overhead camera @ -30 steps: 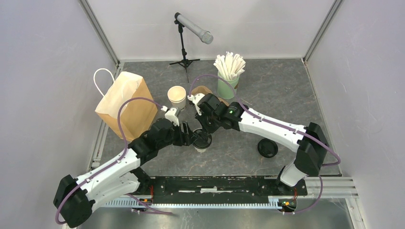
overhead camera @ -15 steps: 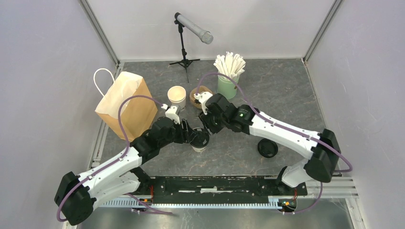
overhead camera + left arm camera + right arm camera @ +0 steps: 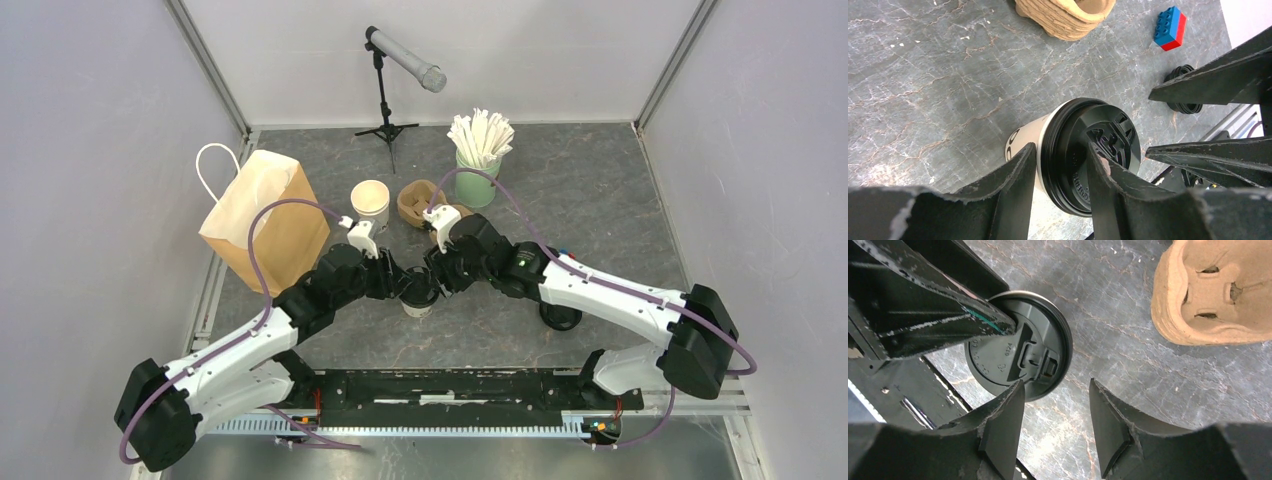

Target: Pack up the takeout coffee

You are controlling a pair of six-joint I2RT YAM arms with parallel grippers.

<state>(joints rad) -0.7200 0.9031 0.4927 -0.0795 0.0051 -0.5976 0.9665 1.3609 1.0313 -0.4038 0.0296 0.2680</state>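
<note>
The takeout coffee (image 3: pixel 418 300), a white cup (image 3: pixel 1024 136) with a black lid (image 3: pixel 1098 150), stands upright at the table's middle. My left gripper (image 3: pixel 403 286) reaches it from the left. One of its fingers (image 3: pixel 1013 182) lies along the cup wall and the other crosses the lid top, so the lid's rim (image 3: pixel 998 360) sits between the half-closed jaws. Whether they press on it does not show. My right gripper (image 3: pixel 440 276) hangs open just right of the cup, with the lid's edge and bare table showing between its fingers (image 3: pixel 1113 425).
A brown paper bag (image 3: pixel 262 215) stands at the left. Behind the coffee are a lidless cup (image 3: pixel 370 203) and a cardboard cup carrier (image 3: pixel 417 200). A green cup of straws (image 3: pixel 478 160) and a microphone stand (image 3: pixel 388 110) are at the back. A loose black lid (image 3: pixel 560 314) lies right.
My right gripper has opened and drawn back to the right, off the lid. My left gripper's jaws have narrowed around the lid's rim. The cup has shifted slightly left.
</note>
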